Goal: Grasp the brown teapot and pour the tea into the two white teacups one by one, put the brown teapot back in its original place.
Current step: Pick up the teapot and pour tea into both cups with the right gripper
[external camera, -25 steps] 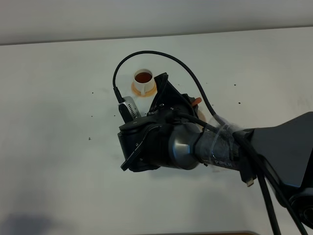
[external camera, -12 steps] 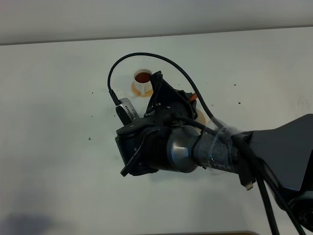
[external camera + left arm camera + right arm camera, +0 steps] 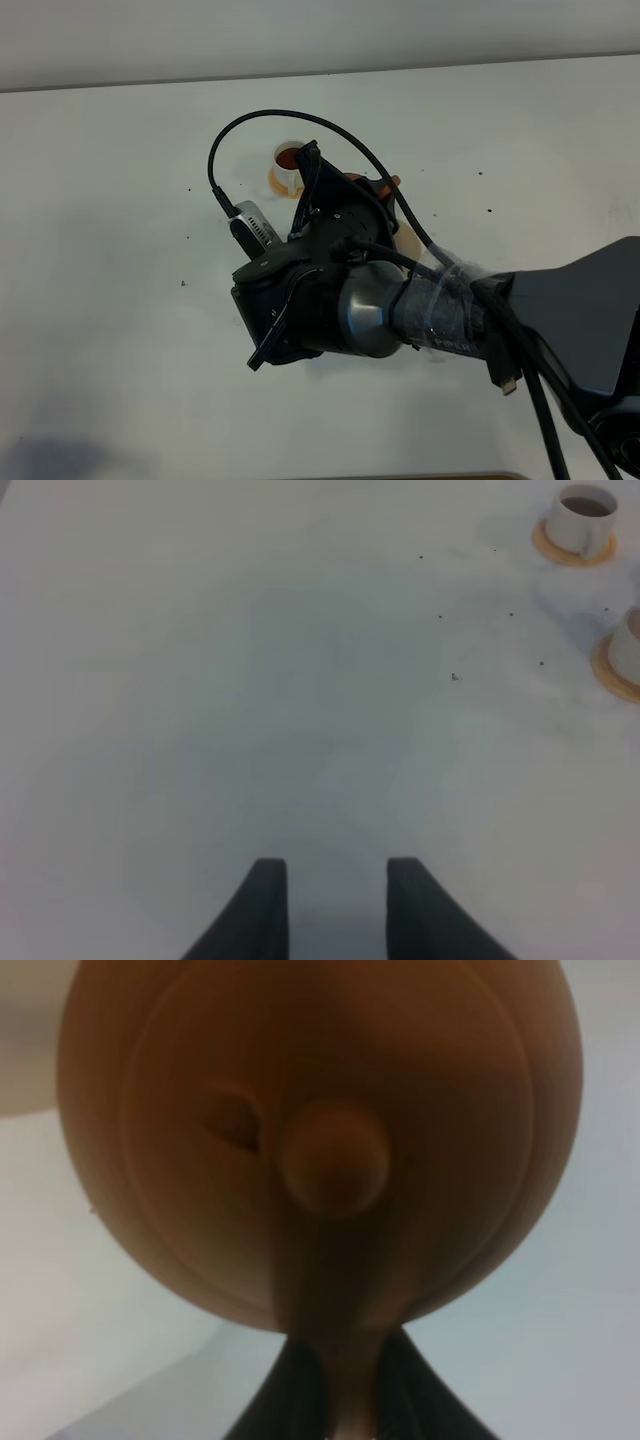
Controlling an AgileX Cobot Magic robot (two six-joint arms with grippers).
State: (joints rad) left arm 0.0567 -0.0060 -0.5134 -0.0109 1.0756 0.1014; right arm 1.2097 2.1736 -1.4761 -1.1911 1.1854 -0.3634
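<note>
My right gripper (image 3: 340,1405) is shut on the stubby handle of the brown teapot (image 3: 320,1130), which fills the right wrist view with its lid knob facing the camera. In the high view the right gripper (image 3: 335,185) hides most of the teapot (image 3: 385,183) and holds it over the table just in front of the far white teacup (image 3: 287,158). That cup holds dark tea and is partly covered. The left wrist view shows both teacups on orange saucers, one with tea (image 3: 583,513), the other (image 3: 628,650) cut off by the frame edge. My left gripper (image 3: 337,910) is open and empty above bare table.
The white table (image 3: 120,200) runs to a wall at the back. A sliver of the beige coaster (image 3: 408,238) shows beside the right arm. The bulky right arm (image 3: 560,310) covers the middle and right front of the table. The second teacup is hidden in the high view.
My right gripper with the teapot has moved toward the far left, closer to the far teacup, and now partly covers it. The cup has not moved.
</note>
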